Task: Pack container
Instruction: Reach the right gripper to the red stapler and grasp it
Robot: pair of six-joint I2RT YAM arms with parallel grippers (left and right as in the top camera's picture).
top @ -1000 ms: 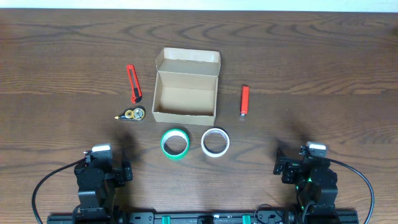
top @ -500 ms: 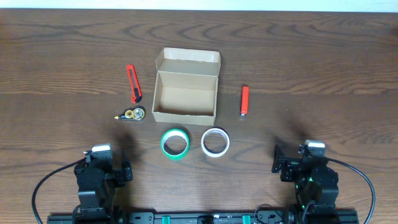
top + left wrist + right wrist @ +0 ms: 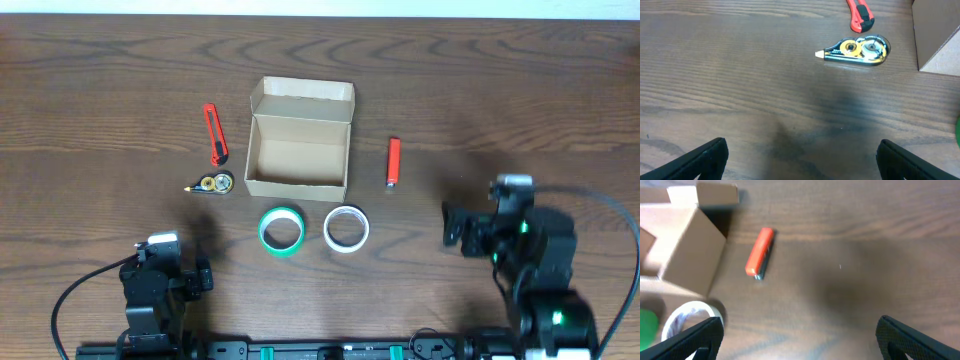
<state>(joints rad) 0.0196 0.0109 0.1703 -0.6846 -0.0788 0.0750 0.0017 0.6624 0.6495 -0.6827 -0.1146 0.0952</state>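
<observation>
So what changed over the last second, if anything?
The right arm rose from its rest and swung forward toward the orange lighter; the right gripper has open, empty jaws. Nothing was grasped or released. The left gripper stayed parked, jaws open. The box, green tape roll, white tape roll, red cutter and correction tape did not move.

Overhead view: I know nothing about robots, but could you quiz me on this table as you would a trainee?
1. True or false: the open tan cardboard box already holds something.
2. Which lies nearest the white tape roll? A red box cutter; B green tape roll; C small orange-red stick.
3. How many tape rolls lie on the dark wooden table?
Key: 1 false; 2 B; 3 two.
</observation>
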